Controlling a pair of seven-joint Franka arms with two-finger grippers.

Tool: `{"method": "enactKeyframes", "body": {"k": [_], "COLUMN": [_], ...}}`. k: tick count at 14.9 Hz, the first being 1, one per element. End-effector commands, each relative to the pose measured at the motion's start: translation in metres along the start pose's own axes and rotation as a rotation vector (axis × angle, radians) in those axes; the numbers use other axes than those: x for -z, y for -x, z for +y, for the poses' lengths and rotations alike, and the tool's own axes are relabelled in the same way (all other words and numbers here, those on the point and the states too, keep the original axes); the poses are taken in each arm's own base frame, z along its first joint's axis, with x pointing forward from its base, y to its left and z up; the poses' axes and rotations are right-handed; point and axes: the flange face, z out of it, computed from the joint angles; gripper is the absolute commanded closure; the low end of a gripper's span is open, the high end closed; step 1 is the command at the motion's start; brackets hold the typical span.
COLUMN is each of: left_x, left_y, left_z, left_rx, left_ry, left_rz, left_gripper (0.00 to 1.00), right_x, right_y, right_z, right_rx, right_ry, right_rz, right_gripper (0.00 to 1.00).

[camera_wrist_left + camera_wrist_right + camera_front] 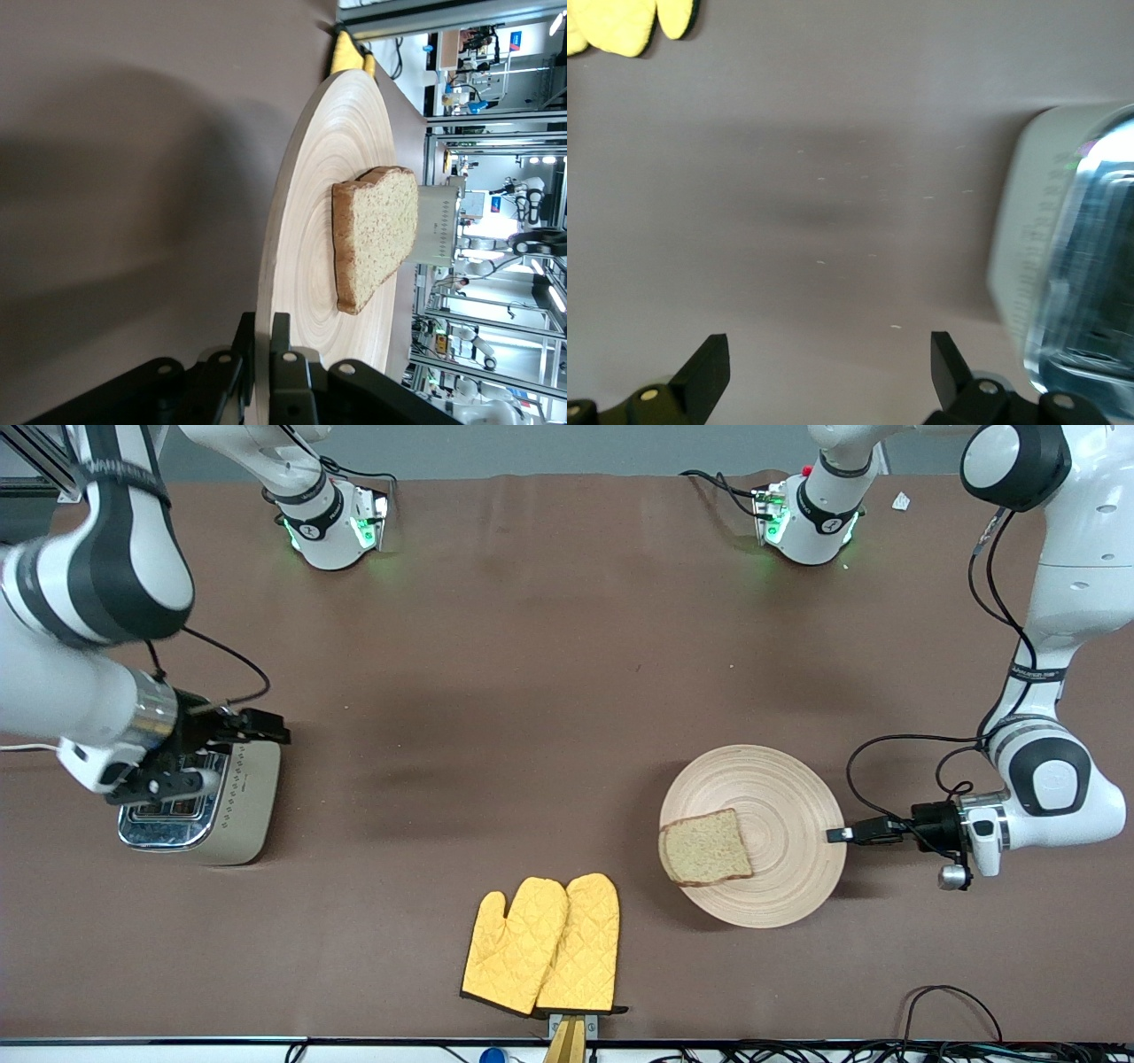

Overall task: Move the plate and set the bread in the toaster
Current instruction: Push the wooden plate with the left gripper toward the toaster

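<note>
Plate (780, 797) with bread (706, 848) — rim pinched by left fingers (840, 834), right fingers (266, 726) spread wide, empty — over toaster (232, 815).

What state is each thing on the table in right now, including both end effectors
plate: lifted off the table, rim clamped by the left end effector.
bread: lying on the plate, untouched.
toaster: upright, no bread visible in it.
oven mitts: lying flat, side by side.
left end effector: shut on the plate's rim.
right end effector: open, over the toaster.
</note>
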Motion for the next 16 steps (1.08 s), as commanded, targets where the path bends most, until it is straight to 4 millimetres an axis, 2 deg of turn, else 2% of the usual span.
{"method": "enactKeyframes", "body": {"k": [1, 2, 4, 7, 9, 11, 13, 15, 16], "left_x": [-0.028, -0.048, -0.082, -0.140, -0.179, -0.221, -0.255, -0.283, -0.297], "left_y": [0.018, 0.021, 0.029, 0.042, 0.057, 0.073, 0.085, 0.096, 0.102], "left_z": [0.054, 0.064, 0.071, 0.091, 0.090, 0.094, 0.101, 0.100, 0.099], "left_rx": [0.004, -0.004, 0.006, -0.002, 0.012, -0.031, -0.056, -0.050, -0.033], "left_ry": [-0.043, -0.044, -0.008, 0.017, 0.022, 0.049, 0.046, 0.021, 0.010], "left_rz": [-0.012, -0.026, -0.049, -0.081, -0.056, -0.038, -0.040, -0.040, -0.028], "left_gripper": [1.00, 1.00, 1.00, 1.00, 0.99, 0.99, 0.99, 0.99, 0.99], "right_x": [-0.039, -0.046, -0.048, -0.052, -0.064, -0.072, -0.082, -0.089, -0.099], "right_y": [-0.005, -0.005, -0.006, -0.022, -0.029, -0.032, -0.036, -0.037, -0.041], "right_z": [0.041, 0.041, 0.026, 0.019, 0.004, 0.004, 0.010, 0.006, -0.008], "right_rx": [-0.083, -0.059, -0.037, -0.019, 0.010, 0.008, -0.003, -0.005, 0.009], "right_ry": [-0.139, -0.143, -0.141, -0.121, -0.102, -0.101, -0.103, -0.110, -0.103], "right_rz": [-0.003, 0.007, 0.011, 0.110, 0.134, 0.131, 0.115, 0.109, 0.113], "right_gripper": [0.00, 0.00, 0.00, 0.00, 0.00, 0.00, 0.00, 0.00, 0.00]}}
